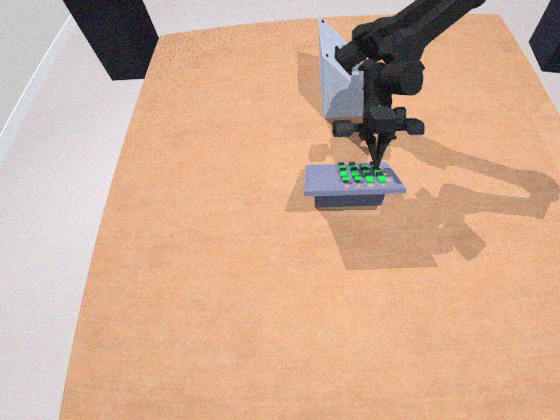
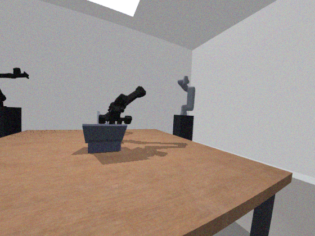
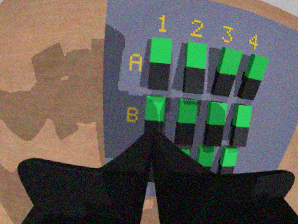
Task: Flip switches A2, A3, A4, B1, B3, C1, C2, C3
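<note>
Right now my gripper [image 3: 152, 136] is pressed together with nothing between the fingers, so the two tips make one blunt point for pushing. The panel [image 3: 113, 83] lies just ahead of and below that point in the wrist view, and the top view shows my gripper [image 1: 376, 161] pointing down at the near edge of the panel [image 1: 320, 182], on my left side of the grid.

From the wrist view, the closed tip sits at the near end of switch B1 [image 3: 156, 110], with switch A1 [image 3: 160, 63] beyond it and B2 [image 3: 186, 120] just to the right. Row C is mostly hidden under my own fingers; only parts of three green caps [image 3: 229, 157] show to the right of the tip, so I cannot tell how C1 stands. I also cannot tell whether the tip is touching B1 or hanging just above it.

My judgement is that the step in hand is one of the left-column presses, most likely B1, and that most of the list is not yet done.

The next move calls for a short, straight push down on B1's raised end, then a lift clear before shifting sideways. I must keep off A1, which is to stay as it is, and avoid brushing B2 with the finger flanks.
</note>
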Tool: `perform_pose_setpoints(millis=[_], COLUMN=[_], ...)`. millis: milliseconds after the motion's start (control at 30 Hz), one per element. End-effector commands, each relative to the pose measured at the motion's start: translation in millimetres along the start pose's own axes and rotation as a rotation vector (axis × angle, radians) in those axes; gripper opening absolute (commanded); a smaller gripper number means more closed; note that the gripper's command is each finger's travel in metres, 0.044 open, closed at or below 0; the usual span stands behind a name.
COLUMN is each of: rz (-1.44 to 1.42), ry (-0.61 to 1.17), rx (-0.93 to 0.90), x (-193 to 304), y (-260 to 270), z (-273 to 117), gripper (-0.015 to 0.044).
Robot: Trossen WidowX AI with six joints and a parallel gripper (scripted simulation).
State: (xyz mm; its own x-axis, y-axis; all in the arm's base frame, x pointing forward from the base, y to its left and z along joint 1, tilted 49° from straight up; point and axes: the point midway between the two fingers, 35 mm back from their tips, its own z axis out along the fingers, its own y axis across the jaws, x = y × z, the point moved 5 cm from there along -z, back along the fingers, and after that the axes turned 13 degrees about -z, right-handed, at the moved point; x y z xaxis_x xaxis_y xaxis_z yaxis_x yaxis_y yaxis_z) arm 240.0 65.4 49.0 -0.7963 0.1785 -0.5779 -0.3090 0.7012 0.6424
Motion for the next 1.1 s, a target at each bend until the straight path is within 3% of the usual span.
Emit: perform_pose_setpoints(millis=[0,1067], rz=[0.002,0.002], ry=[-0.003,-0.003], rx=[0.003,0.003], x=[-0.7,-0.5], y=[-0.2,-0.2], z=[0.6,4.9], gripper=[0.0,0.0])
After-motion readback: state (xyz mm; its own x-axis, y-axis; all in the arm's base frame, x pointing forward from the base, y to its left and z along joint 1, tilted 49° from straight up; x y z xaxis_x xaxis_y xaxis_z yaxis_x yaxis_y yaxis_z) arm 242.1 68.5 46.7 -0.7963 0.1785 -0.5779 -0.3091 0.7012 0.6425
